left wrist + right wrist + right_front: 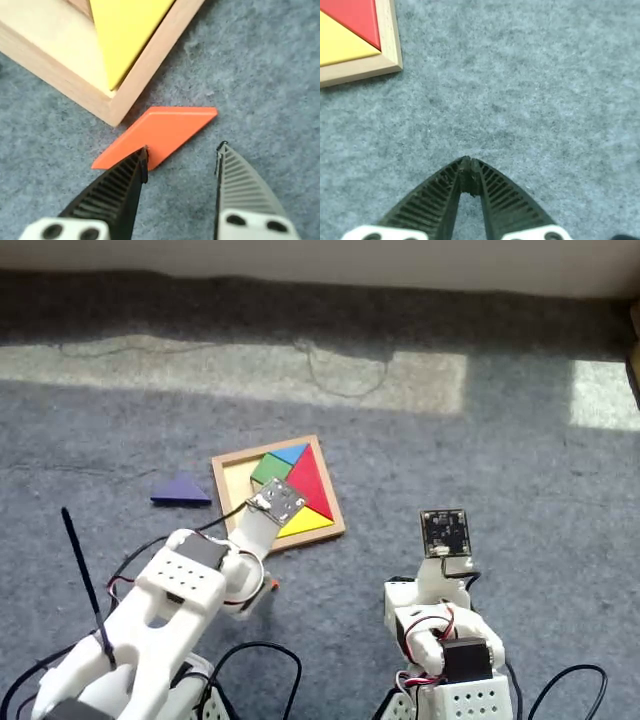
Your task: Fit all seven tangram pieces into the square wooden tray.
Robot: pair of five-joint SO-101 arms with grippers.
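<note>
Hovering over the orange piece (160, 132) beside the tray (145, 60), left gripper (182, 148) spread — right gripper (469, 162) pressed together over carpet (545, 75).

Overhead, my left arm (180, 585) covers a near corner of the tray (232, 488) and most of the orange piece (272, 586); on the left wrist camera the yellow piece (129, 35) runs off-frame.

No readable text, labels, numbers or signs appear on anything here.
</note>
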